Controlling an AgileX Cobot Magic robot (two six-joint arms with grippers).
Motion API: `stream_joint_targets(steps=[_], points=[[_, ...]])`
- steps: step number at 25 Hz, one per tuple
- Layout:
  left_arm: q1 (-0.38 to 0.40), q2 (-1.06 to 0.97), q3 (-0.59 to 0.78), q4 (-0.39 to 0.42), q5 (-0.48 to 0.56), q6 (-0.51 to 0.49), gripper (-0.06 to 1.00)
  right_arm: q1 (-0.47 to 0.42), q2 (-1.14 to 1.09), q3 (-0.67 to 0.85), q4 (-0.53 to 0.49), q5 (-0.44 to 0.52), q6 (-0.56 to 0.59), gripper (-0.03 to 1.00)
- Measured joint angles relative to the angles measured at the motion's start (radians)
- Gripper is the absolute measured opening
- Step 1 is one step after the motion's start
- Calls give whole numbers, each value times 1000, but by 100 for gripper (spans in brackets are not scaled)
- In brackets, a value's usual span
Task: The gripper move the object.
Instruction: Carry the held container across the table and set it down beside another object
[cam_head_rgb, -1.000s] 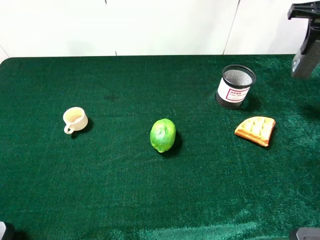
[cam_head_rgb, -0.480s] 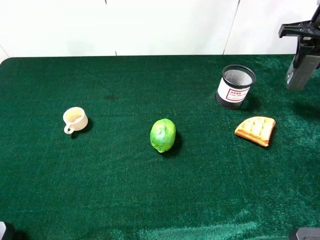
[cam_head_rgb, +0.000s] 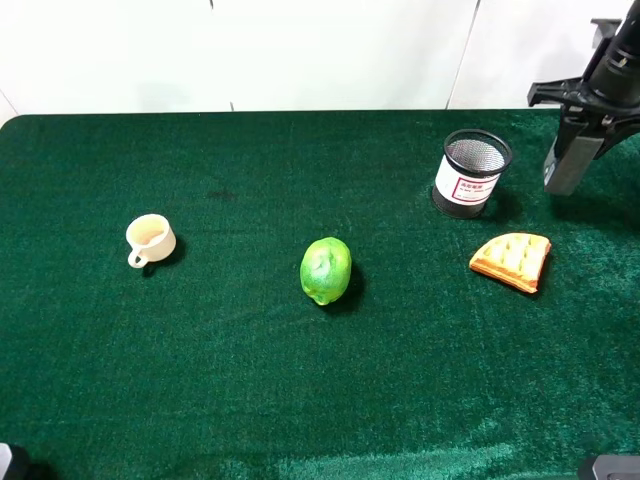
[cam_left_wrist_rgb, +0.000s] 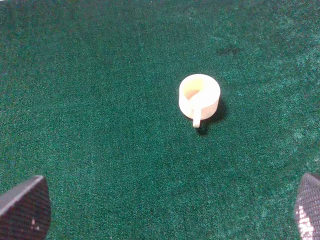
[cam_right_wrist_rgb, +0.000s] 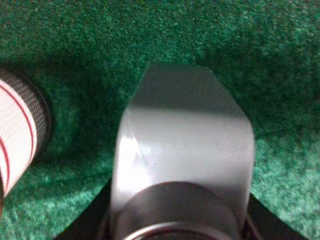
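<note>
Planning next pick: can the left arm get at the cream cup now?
Probably yes. The left gripper is open, the cup ahead of it, bare cloth around it; the lime sits well apart, and the right gripper holds the bottle far across.

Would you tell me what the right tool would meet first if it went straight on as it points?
Probably the green velvet cloth: the right tool points downward holding the grey rectangular bottle, right of the black mesh cup; depth unclear.
</note>
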Motion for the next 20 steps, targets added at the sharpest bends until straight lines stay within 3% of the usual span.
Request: stream_joint_targets(steps=[7,20], points=[[0,0,0,0,0,0,99,-46,25,47,78,-93,-50,29],[0,0,0,0,0,0,99,-54,65,50,103,-115,-70,29]])
